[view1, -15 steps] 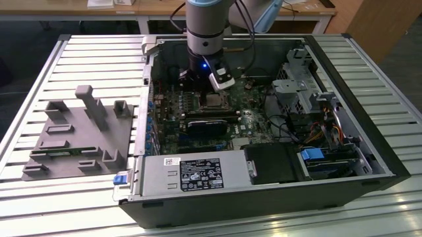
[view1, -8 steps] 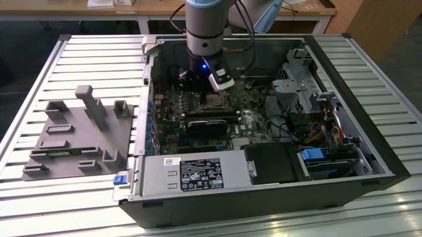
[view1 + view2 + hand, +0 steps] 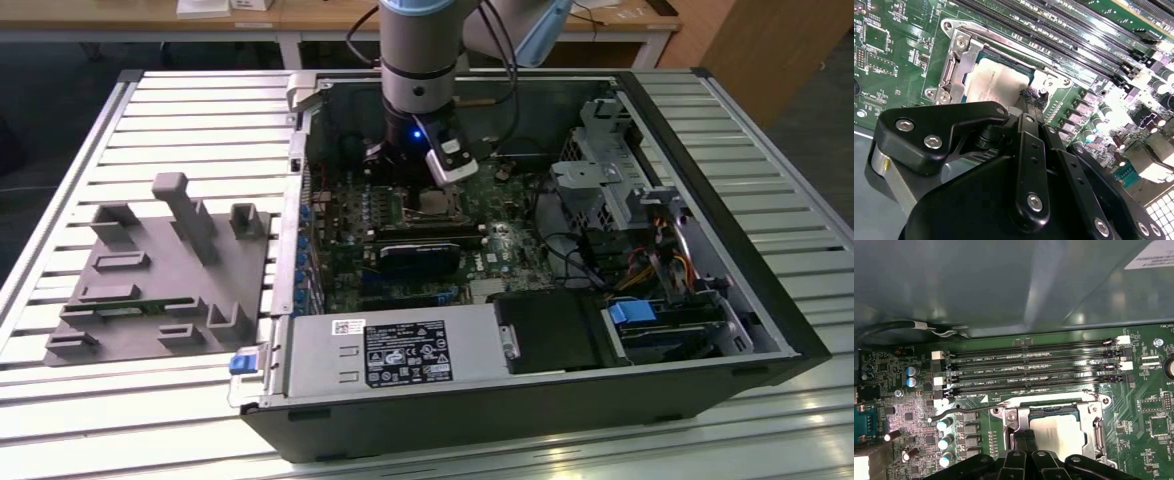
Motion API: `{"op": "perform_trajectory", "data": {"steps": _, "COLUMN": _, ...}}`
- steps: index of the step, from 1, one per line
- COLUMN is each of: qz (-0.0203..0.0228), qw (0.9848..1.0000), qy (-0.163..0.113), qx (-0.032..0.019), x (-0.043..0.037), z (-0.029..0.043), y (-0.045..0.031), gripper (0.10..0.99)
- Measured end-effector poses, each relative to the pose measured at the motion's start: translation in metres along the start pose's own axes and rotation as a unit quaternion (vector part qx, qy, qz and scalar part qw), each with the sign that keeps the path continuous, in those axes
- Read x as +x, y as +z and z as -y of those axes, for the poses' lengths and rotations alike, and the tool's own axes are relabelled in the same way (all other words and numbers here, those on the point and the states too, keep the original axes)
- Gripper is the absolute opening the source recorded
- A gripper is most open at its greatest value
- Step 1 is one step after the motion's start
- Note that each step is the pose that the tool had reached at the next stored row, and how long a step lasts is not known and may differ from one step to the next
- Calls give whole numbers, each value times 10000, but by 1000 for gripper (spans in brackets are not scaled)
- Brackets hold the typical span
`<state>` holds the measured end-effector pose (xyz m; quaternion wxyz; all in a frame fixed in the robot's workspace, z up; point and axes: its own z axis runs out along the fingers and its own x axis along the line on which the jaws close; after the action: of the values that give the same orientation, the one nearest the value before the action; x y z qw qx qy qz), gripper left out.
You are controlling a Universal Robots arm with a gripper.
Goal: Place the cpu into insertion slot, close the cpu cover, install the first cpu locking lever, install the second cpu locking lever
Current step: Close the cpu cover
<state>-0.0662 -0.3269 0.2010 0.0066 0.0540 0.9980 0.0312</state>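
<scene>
Exterior view: the jaws are hanging inside the black computer case [image 3: 534, 410], over the dark-framed square insertion slot [image 3: 430, 207]. Second wrist view: the jaws are pressing together at the rim of the silver metal cpu cover [image 3: 956, 60] — it is lying over the pale square cpu [image 3: 991, 82]. First wrist view: a thin wire lever [image 3: 964, 411] is sticking out beside the slot.

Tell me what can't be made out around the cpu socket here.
Second wrist view: the hand covers one edge of the cpu and cpu cover.
First wrist view: the hand covers the same edge.
Exterior view: the arm overhangs the insertion slot; its detail is too small.
</scene>
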Motion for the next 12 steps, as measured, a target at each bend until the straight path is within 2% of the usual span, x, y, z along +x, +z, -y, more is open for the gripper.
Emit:
{"op": "perform_trajectory", "data": {"steps": 7, "qz": -3, "qw": 10000, "qy": -15, "qx": 0, "x": -23, "z": -3, "y": -3, "gripper": 106}}
{"op": "perform_trajectory", "data": {"steps": 12, "qz": -4, "qw": 10000, "qy": -16, "qx": -2, "x": -24, "z": -6, "y": -47, "gripper": 106}}
